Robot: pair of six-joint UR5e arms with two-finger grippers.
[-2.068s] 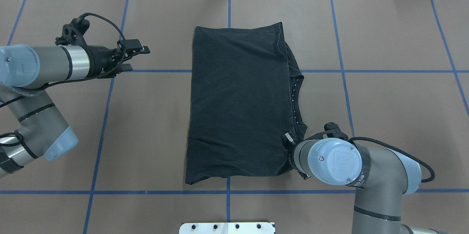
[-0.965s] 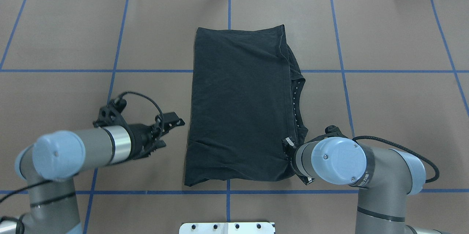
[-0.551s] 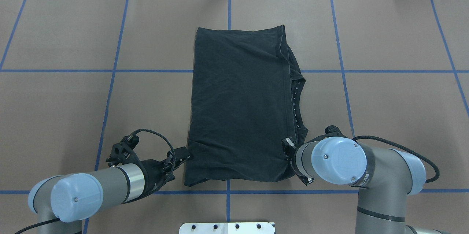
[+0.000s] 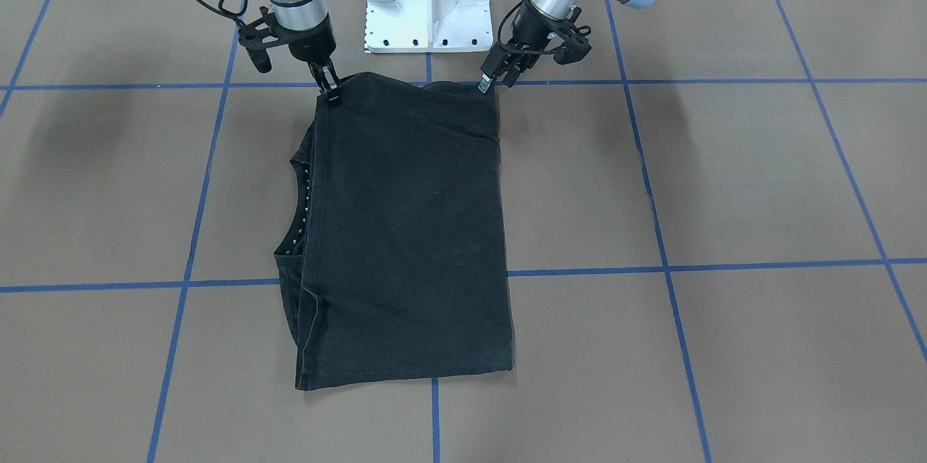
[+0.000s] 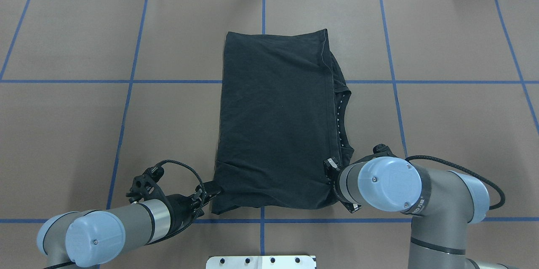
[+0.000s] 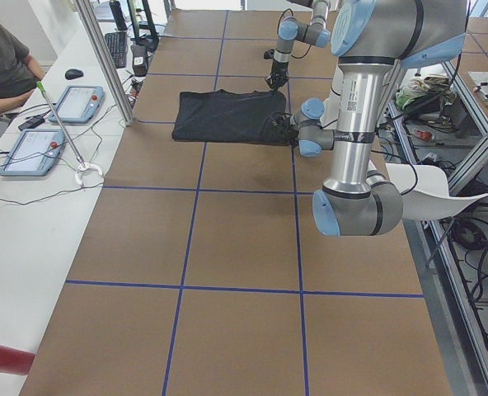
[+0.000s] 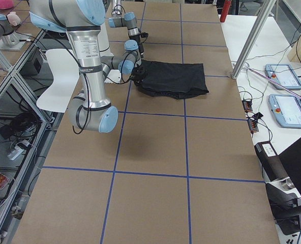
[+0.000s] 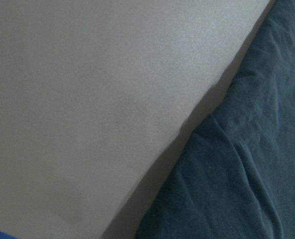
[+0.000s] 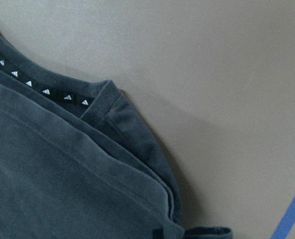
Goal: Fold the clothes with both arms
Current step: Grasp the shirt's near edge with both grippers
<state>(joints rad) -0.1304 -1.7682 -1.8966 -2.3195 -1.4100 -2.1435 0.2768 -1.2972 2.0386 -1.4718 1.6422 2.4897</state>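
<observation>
Black T-shirt [image 5: 273, 121] lies flat on the desk [image 5: 454, 142], folded to a long rectangle. It sits midway between the desk's left and right ends and close to the robot-side edge. Its long sides run from that edge toward the operators' edge. The short end nearest the robot stops just short of a blue tape line [image 5: 294, 220] crossing the brown surface. The collar [image 5: 343, 109] pokes out from under the top layer along the long side facing the desk's right end. In the right wrist view I read a black band with small white triangles [image 9: 48, 92] inside it. There are a few creases near the robot-side end; the rest is smooth.

Left arm [image 5: 105, 231] reaches in low from the robot-side edge. Left pincer [image 4: 494, 81] is at the shirt's robot-side corner toward the desk's left end. It is released, jaws apart, with one fingertip [image 5: 212, 186] touching the cloth edge. The left wrist view gives me only the shirt's edge and bare desk.

Right arm [image 5: 425, 193] bends over the other robot-side corner, wrist pointing down. Right pincer [image 4: 331, 95] looks clenched on that corner of the T-shirt, just beside the collar's end. From overhead the wrist cap hides most of it.

White pedestal [image 4: 429, 6] stands at the robot-side edge between the two arms, apart from the shirt. In the left side view a person [image 6: 5, 66] sits beyond the operators' edge, by two flat panels [image 6: 30, 153].
</observation>
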